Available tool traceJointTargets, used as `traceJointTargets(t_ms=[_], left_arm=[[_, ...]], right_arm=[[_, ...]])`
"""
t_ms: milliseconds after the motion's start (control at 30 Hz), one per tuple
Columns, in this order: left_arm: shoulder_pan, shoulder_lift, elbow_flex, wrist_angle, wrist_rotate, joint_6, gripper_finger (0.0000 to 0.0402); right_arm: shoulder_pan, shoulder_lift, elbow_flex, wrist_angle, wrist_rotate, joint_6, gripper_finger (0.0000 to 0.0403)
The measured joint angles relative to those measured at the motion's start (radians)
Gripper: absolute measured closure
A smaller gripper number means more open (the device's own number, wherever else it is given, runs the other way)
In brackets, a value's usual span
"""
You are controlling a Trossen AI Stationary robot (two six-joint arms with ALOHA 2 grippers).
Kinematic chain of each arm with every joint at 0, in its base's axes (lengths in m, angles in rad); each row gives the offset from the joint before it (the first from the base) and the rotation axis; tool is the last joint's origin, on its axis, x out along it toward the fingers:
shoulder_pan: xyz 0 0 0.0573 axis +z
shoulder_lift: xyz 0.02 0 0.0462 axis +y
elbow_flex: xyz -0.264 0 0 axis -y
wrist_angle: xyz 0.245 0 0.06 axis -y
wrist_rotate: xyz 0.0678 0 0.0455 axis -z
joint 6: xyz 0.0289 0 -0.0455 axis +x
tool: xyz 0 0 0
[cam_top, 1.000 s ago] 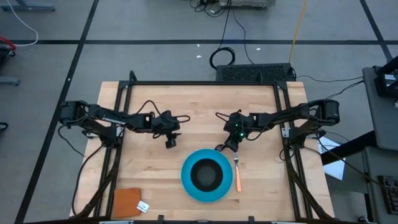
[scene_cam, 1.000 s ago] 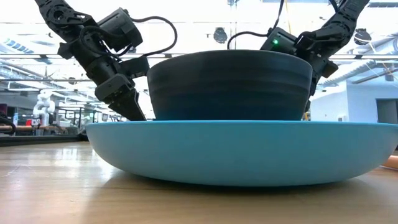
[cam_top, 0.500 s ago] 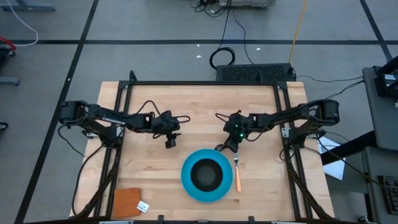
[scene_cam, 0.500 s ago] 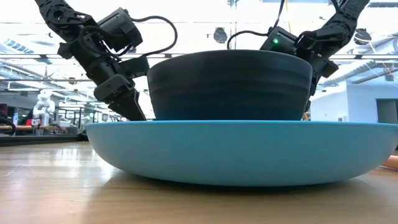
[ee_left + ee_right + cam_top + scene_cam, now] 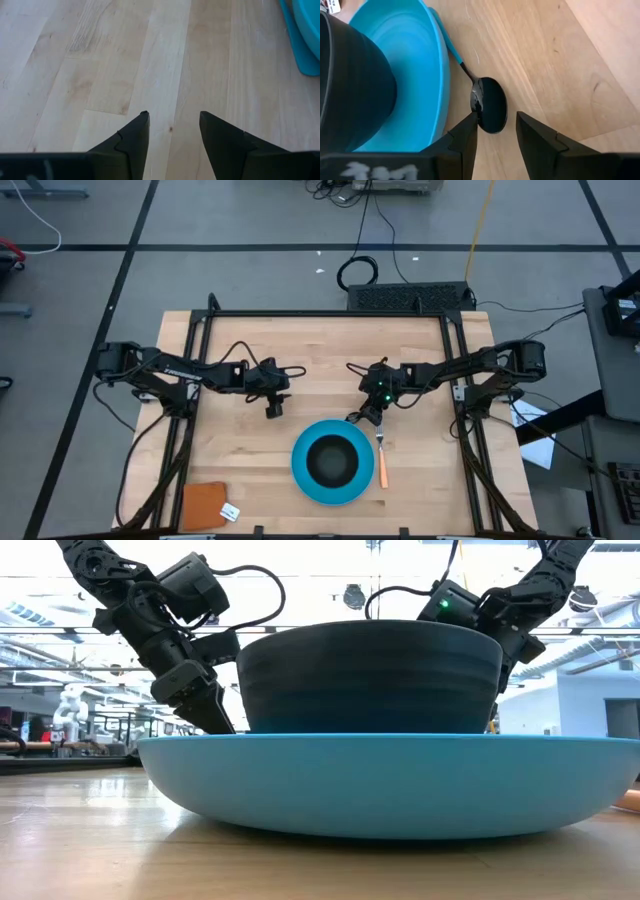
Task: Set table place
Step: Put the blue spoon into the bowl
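The round blue plate (image 5: 301, 470) lies near the table's near edge with the black bowl (image 5: 330, 460) standing in it. The orange-handled fork (image 5: 381, 463) lies on the table just right of the plate. The dark spoon (image 5: 489, 104) lies off the plate's far right rim, its teal handle (image 5: 449, 45) running along that rim. My right gripper (image 5: 495, 120) is open low over the spoon's bowl, a finger on each side of it. My left gripper (image 5: 171, 117) is open over bare wood, left of and beyond the plate (image 5: 306, 35). My right gripper comes at the spoon's bowl end (image 5: 492, 117) slanting down from the far right. One fingertip (image 5: 470, 122) overlaps the bowl's edge in the wrist view. I cannot tell whether it touches. The spoon lies flat on the table.
A small brown-orange square (image 5: 204, 505) with a white tag (image 5: 231, 511) sits at the near left corner. Black frame rails (image 5: 190, 380) run along the table's sides. Bare wood shows across the far half of the table (image 5: 320, 345).
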Motion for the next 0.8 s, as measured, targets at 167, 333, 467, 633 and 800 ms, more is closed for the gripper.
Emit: traceJointTargets(t_ms=[167, 333, 467, 633, 800], left_arm=[[0.000, 0.000, 0.000, 0.000, -0.001, 0.000, 0.0222], [0.000, 0.000, 0.000, 0.000, -0.004, 0.001, 0.0222], [0.000, 0.000, 0.000, 0.000, -0.004, 0.001, 0.0222], [0.000, 0.000, 0.000, 0.000, -0.004, 0.003, 0.0222], [0.000, 0.000, 0.000, 0.000, -0.003, 0.003, 0.0222]], right_arm=[[0.000, 0.000, 0.000, 0.000, 0.000, 0.000, 0.0279], [0.015, 0.018, 0.000, 0.015, -0.002, -0.003, 0.0279], [0.020, 0.045, 0.001, 0.038, -0.004, -0.001, 0.0279], [0.020, 0.050, 0.000, 0.045, -0.004, -0.001, 0.0279], [0.020, 0.051, 0.000, 0.045, -0.004, -0.001, 0.0279]])
